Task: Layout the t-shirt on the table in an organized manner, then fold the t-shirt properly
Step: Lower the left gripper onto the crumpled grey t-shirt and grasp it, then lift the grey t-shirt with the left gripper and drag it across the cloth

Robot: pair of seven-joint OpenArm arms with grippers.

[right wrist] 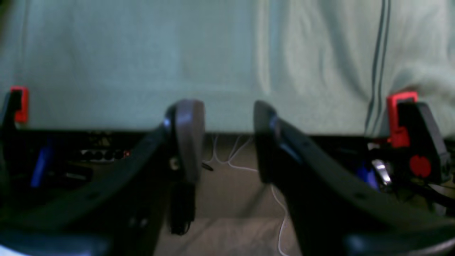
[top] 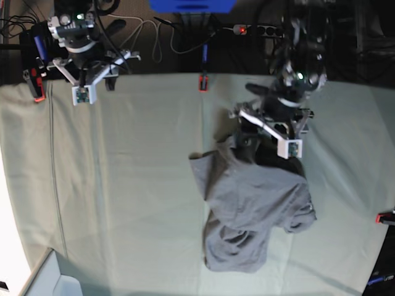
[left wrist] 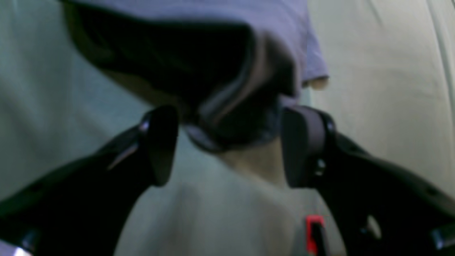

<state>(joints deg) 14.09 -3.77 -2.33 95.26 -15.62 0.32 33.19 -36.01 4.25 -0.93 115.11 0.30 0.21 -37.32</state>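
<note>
While the soft medium-grey cotton t-shirt (top: 253, 209) lies bunched and partly doubled over on the right half of the counter (top: 123, 185), a wide surface under creased pale mint-green cloth, nothing about it is yet laid out. In the base view the garment runs from under the left end effector (left wrist: 229, 145) towards the near edge, with rolled lobes at its near and right sides.

The left end effector hovers at the shirt's far end with its jaws spread wide. In its wrist view, a dark rounded fold of grey fabric sits between the fingertips (left wrist: 161, 142), seemingly touching neither; whether the cloth brushes a pad is too blurred to tell. It holds nothing firmly.

The right end effector (right wrist: 227, 142) sits well apart at the far left corner, near a small red clamp (top: 38, 86), jaws partly open and empty, looking over the counter's edge.

The main risk is a bad pinch. If the jaws close on that thick fold, they would likely catch several layers at once, so lifting would drag the whole bundle rather than open it. A shallow bite could slip free. Closing too low could also snag the green cover and pull it against its clamps. With one arm far away, a single-handed pull may twist the shirt further.
</note>
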